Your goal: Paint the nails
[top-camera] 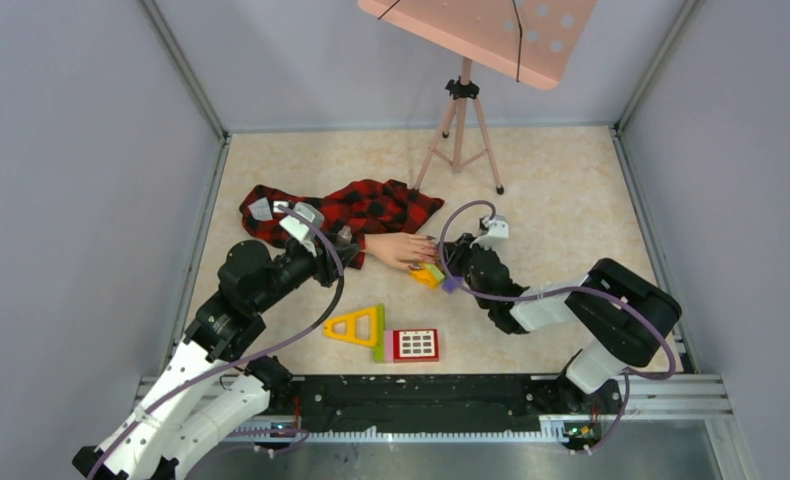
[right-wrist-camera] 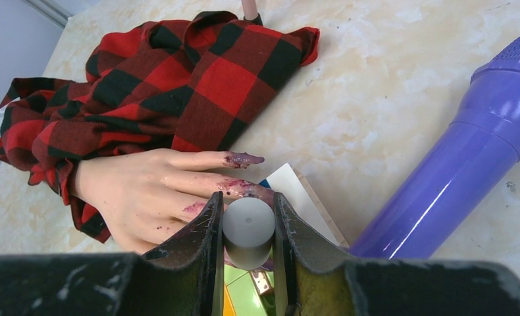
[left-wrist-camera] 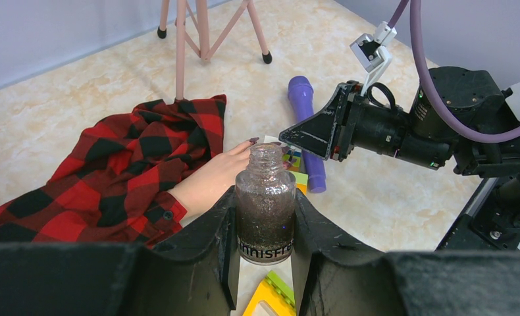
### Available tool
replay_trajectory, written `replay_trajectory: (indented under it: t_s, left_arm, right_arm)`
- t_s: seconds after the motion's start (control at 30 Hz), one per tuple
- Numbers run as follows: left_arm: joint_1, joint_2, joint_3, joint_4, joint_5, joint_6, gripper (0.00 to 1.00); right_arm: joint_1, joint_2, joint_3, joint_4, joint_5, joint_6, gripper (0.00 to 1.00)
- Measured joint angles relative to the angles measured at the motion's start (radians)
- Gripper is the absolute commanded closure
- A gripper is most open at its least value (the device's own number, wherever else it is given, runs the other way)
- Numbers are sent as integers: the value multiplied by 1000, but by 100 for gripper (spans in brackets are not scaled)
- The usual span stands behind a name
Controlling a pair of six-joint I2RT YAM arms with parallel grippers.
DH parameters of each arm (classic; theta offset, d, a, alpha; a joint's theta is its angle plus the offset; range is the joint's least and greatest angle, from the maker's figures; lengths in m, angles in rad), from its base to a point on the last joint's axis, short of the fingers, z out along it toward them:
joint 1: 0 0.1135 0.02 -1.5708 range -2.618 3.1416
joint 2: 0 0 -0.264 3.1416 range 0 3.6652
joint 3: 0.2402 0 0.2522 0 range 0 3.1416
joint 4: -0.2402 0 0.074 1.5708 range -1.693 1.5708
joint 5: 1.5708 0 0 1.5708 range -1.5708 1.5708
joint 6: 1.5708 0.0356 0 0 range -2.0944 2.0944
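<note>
Near stained nails (right-wrist-camera: 244,158), left pincer (left-wrist-camera: 264,201) gripping bottle (left-wrist-camera: 265,220), right pincer (right-wrist-camera: 247,207) gripping grey cap (right-wrist-camera: 247,229)

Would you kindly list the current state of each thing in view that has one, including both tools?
polish bottle: uncapped, upright
left tool: shut on polish bottle
mannequin hand: lying flat, palm down
nails: smeared dark purple
grey cap: held at the mannequin hand's fingertips
right tool: shut on grey cap
plaid sleeve: crumpled
purple microphone: lying on its side
</note>
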Motion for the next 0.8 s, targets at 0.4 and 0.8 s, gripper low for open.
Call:
replay_trajectory:
  t_s: [0.4,0.8]
  left_arm:
    - [0,0,0,0,0,0,100]
    - [0,0,0,0,0,0,100]
  right_arm:
    - [12,-3,-1,-18,27,6,100]
    - [12,-3,-2,-25,39,7,100]
